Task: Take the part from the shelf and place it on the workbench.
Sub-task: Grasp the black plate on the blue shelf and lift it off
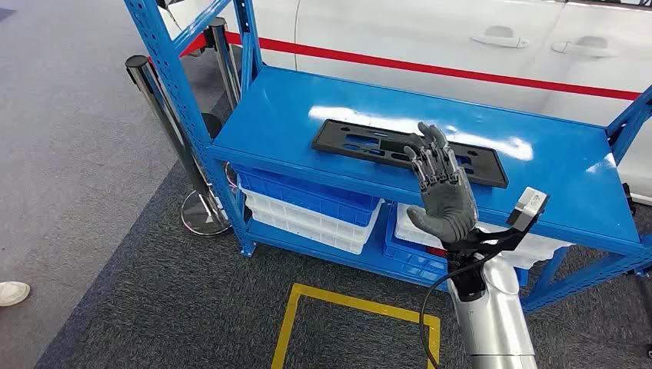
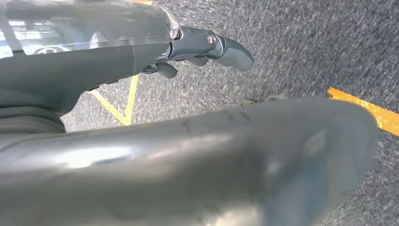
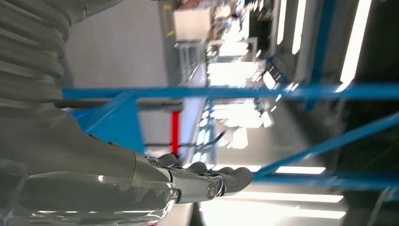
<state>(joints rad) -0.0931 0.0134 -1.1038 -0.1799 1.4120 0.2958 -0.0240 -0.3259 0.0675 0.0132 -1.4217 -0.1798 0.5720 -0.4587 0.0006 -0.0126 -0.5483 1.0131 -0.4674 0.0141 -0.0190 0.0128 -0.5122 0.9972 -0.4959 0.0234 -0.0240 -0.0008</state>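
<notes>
A long flat black part [image 1: 361,141] with cut-outs lies on the top of the blue shelf [image 1: 538,184]. My right hand [image 1: 440,191] is raised in front of the shelf's edge, fingers straight and apart, holding nothing; its fingertips overlap the part's near edge in the head view, and I cannot tell whether they touch. In the right wrist view the right hand [image 3: 141,179] stretches out with nothing in it. My left hand [image 2: 202,49] hangs low over grey carpet, fingers loosely extended and holding nothing.
Blue and white bins [image 1: 311,211] fill the lower shelf level. A white car [image 1: 461,46] with a red barrier belt in front of it stands behind the shelf. Steel stanchion posts [image 1: 165,115] stand at the shelf's left. A yellow floor square [image 1: 307,307] marks the carpet. A person's shoe [image 1: 11,292] is at far left.
</notes>
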